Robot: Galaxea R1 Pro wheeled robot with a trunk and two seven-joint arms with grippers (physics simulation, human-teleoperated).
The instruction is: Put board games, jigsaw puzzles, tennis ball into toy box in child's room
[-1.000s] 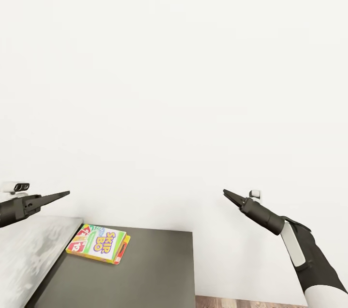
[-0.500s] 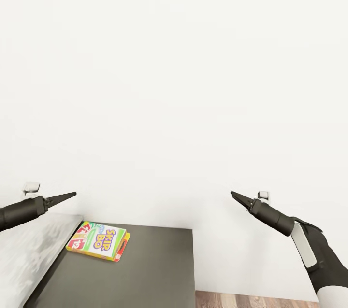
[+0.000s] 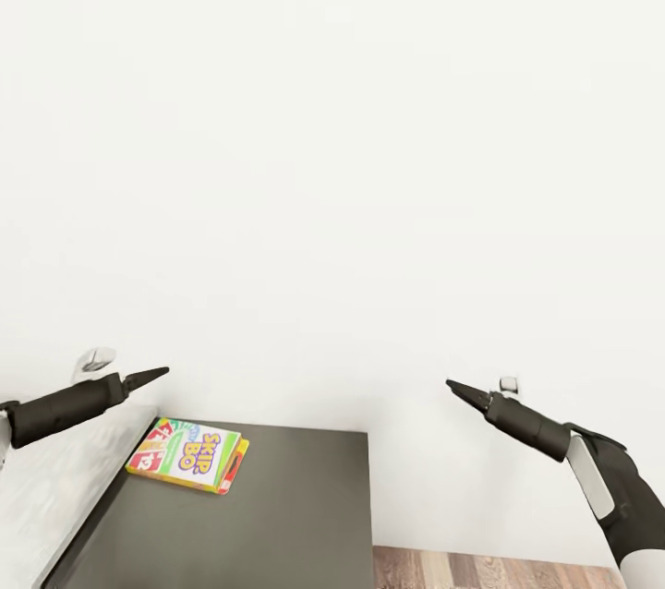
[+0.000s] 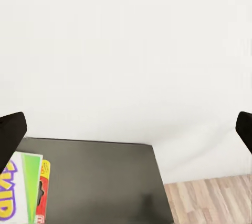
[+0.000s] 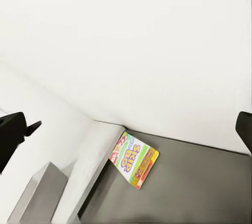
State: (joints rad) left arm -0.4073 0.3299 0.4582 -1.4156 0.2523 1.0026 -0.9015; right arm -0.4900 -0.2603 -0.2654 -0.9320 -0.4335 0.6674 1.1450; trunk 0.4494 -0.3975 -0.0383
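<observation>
A colourful Skip-Bo board game box (image 3: 187, 458) lies flat near the far left corner of a dark grey flat surface (image 3: 277, 515). It also appears in the right wrist view (image 5: 134, 161), and its edge shows in the left wrist view (image 4: 21, 190). My left gripper (image 3: 159, 374) hovers just above and left of the box. My right gripper (image 3: 454, 385) hangs in the air well to the right, past the surface's edge. In both wrist views the dark fingers (image 4: 10, 132) (image 5: 11, 134) stand far apart with nothing between them. Toy box, puzzles and ball are out of view.
A white wall (image 3: 332, 155) stands close behind the dark surface. A pale grey mottled slab (image 3: 46, 497) adjoins the surface on the left. Wooden floor (image 3: 480, 569) shows beyond the surface's right edge.
My left gripper has reached further right, toward the spot above the game box. My right gripper has drifted right and slightly down. The box has stayed put.
</observation>
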